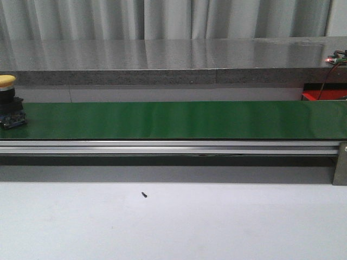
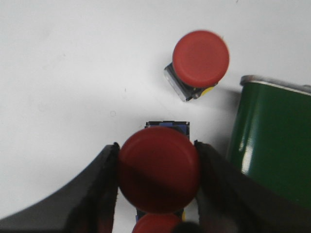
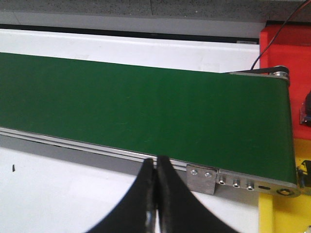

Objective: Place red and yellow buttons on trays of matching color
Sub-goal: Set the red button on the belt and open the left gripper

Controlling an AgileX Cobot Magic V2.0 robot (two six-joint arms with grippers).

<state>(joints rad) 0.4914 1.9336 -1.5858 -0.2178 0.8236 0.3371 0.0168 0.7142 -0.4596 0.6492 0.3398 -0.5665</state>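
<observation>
My left gripper [image 2: 156,167] pinches a red button [image 2: 158,170]; right gripper [image 3: 156,194] pressed together, empty. Yellow button [image 1: 7,100] on belt [image 1: 179,120], nothing sorted yet.

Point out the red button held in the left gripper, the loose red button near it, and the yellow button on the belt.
Gripped red round button [image 2: 158,169], left wrist view, cap top.
Loose red round button [image 2: 200,58], left wrist view, cap centre.
Yellow-capped button [image 1: 7,81], front view, yellow cap.
</observation>
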